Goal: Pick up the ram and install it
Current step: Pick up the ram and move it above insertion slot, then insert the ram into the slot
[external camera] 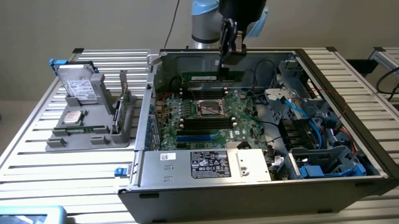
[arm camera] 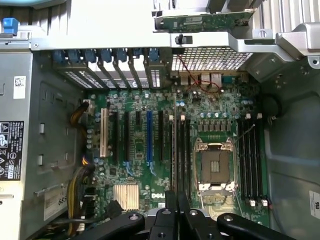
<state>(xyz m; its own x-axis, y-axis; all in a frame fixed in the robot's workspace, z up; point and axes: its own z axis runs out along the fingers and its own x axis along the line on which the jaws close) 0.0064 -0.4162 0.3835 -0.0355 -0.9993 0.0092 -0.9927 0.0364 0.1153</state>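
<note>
Jaws clamped tight on the ram (external camera: pixel 209 76): the gripper (external camera: pixel 228 61) holds it level over the motherboard's (external camera: pixel 206 126) near slots, on the power-supply side of the socket (external camera: pixel 210 107).

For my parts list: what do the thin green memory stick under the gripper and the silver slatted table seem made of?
The thin green memory stick: probably fibreglass circuit board, matte green with dark chips. The silver slatted table: likely aluminium, judging by its pale metallic sheen.

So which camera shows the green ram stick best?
The exterior view: the ram shows its flat green side there, under the gripper. The wrist view sees it edge-on, a thin line.
</note>
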